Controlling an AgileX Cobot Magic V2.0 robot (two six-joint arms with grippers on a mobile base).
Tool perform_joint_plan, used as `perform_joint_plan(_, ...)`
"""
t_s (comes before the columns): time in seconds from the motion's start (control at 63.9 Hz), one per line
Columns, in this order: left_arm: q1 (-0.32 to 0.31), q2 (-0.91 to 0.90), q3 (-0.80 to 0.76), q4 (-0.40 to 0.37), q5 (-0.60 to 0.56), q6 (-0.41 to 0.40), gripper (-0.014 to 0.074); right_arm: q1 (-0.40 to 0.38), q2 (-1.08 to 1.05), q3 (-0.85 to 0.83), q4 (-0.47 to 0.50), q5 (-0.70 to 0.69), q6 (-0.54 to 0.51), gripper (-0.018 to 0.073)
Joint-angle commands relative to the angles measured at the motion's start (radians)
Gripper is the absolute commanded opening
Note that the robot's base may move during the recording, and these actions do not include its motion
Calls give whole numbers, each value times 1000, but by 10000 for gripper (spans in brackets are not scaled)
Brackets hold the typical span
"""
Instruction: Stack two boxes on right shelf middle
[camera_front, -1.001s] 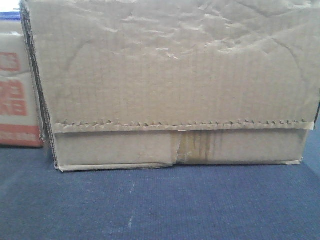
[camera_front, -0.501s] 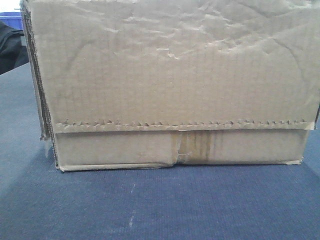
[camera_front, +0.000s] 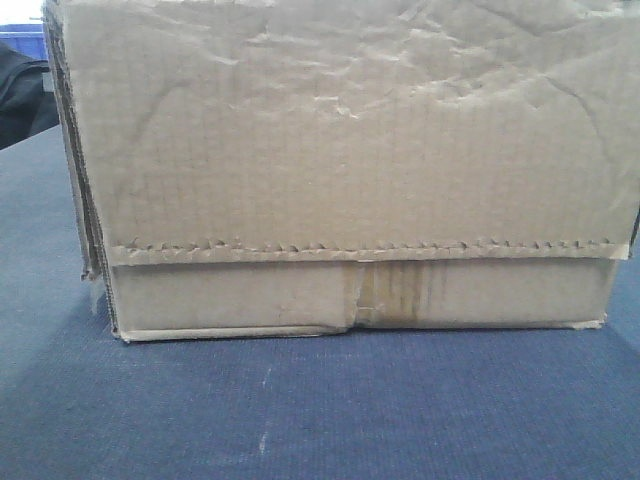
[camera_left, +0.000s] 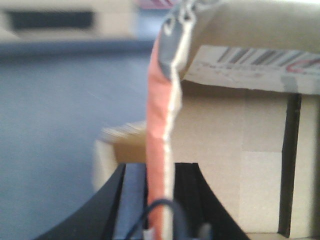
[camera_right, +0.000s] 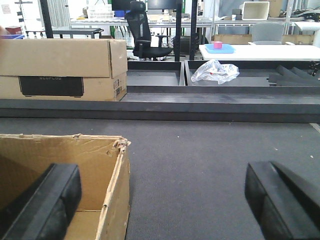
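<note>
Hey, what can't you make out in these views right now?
Front view: the plain carton fills the frame, hiding nearly everything behind.
Left wrist view: blurred, so whether the left gripper clamps the red-printed flap is unclear.
Right wrist view: the open carton runs off the left and bottom edges.
The shelf doesn't show in the front view.

plain box (camera_front: 340, 140): creased matt corrugated cardboard | table cover (camera_front: 300, 410): rough woven cloth
</note>
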Motion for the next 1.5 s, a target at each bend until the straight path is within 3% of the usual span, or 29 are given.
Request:
perform_joint_plan(0.0,-40,70,-4,21,-29,-36,-111,0,3,-5,-8,-2,0,570)
perform_joint_plan(0.454,-49,275,-4,-11,19,-65,-110,0,3,-5,-8,7,0,570)
perform_joint_plan(0.532,-49,278,-4,-11,27,-65,-75,0,3,-5,-8,7,0,570)
perform_joint_plan(0.61,-49,276,-4,-11,27,-65,31,0,3,-5,-8,7,0,570)
perform_joint_plan(0.86,-49,262,-38,-11,51,-65,619,0,3,-5,-6,18,0,570)
perform_joint_plan(1.048,-49,193,-50,-11,56,-65,494,0,3,-5,-6,41,0,570)
perform_joint_plan(1.22,-35,109,-50,70,83,-25,484,0,25,-60,-6,112,0,570)
perform_joint_plan(1.377,42,51,-20,62,83,19,484,4,113,-180,-4,177,0,570)
perform_joint_plan(1.486,110,5,30,47,83,42,484,48,225,-291,-4,273,-31,570)
